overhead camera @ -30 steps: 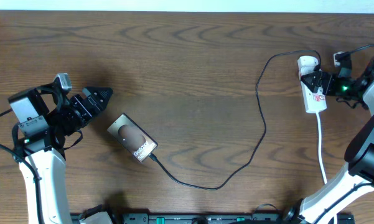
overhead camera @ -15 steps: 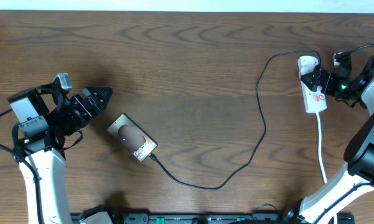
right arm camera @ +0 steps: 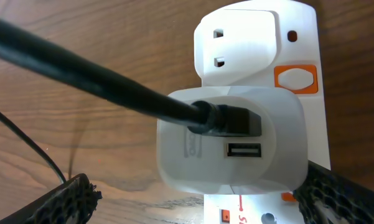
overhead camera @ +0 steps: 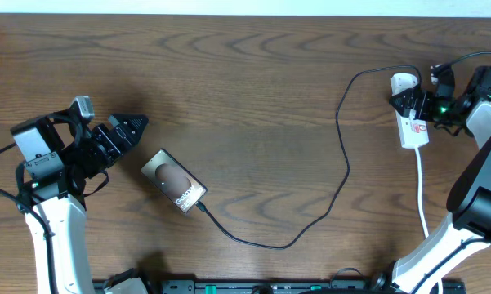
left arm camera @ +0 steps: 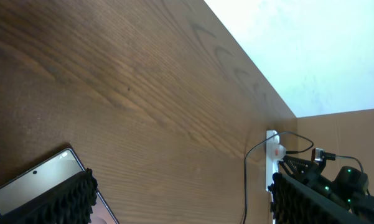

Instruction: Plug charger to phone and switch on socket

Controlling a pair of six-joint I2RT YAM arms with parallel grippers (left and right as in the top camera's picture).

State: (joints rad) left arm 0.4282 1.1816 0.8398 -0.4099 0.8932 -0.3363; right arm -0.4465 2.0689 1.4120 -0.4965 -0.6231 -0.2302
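The phone (overhead camera: 173, 181) lies flat at the left of the wooden table, and part of it shows in the left wrist view (left arm camera: 31, 186). The charger (overhead camera: 347, 167) is a thin black cable whose end meets the phone's lower right edge; it loops right and up to a white adapter (right arm camera: 227, 143) plugged into the socket (overhead camera: 414, 128). My right gripper (overhead camera: 408, 103) is open and straddles that adapter (right arm camera: 196, 186). An orange switch (right arm camera: 295, 79) sits beside the free outlet. My left gripper (overhead camera: 135, 126) is open and empty, just up-left of the phone (left arm camera: 182, 186).
The socket's white cord (overhead camera: 423, 196) runs down toward the front edge at the right. The table's far edge meets a white wall (left arm camera: 311, 43). In the left wrist view the socket (left arm camera: 271, 169) and the right arm (left arm camera: 336, 186) show far off.
My right gripper has shifted slightly up and left along the socket toward the adapter end. The left arm, phone and cable have not moved.
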